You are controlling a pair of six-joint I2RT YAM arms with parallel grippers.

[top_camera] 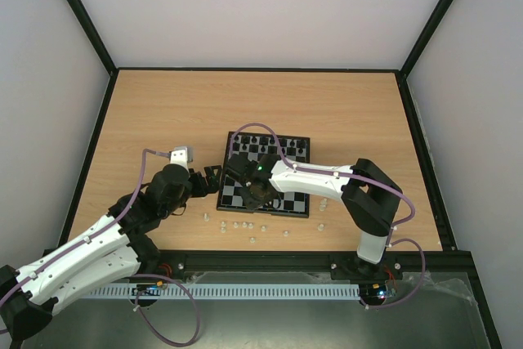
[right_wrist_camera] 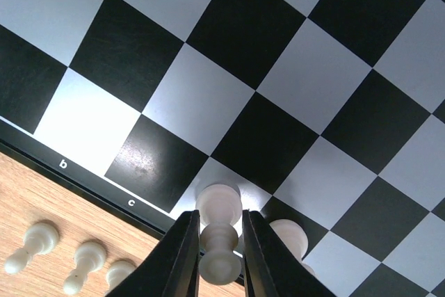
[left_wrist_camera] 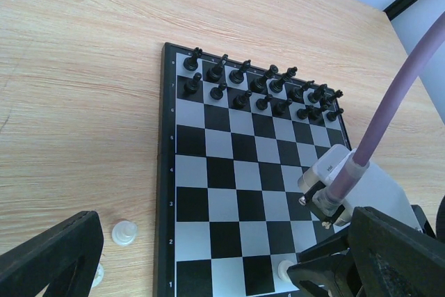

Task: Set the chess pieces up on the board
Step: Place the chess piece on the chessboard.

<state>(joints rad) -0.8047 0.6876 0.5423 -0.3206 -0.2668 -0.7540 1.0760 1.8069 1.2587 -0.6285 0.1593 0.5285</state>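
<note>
The board (top_camera: 237,194) lies mid-table, with the black chess pieces (top_camera: 270,146) in two rows along its far side, also visible in the left wrist view (left_wrist_camera: 261,88). My right gripper (right_wrist_camera: 220,217) is low over the near edge, its fingers closed on a white chess piece (right_wrist_camera: 220,203) that stands on a light first-row square. A second white piece (right_wrist_camera: 288,236) stands on the dark square beside it. Several loose white pieces (top_camera: 245,225) lie on the table in front of the board. My left gripper (top_camera: 211,176) hovers open and empty by the board's left edge.
One white piece (left_wrist_camera: 124,232) stands on the wood just left of the board (left_wrist_camera: 236,193). More loose white pieces (right_wrist_camera: 83,259) lie by the board's near border. The right arm's wrist and purple cable (left_wrist_camera: 348,179) hang over the board's near right part.
</note>
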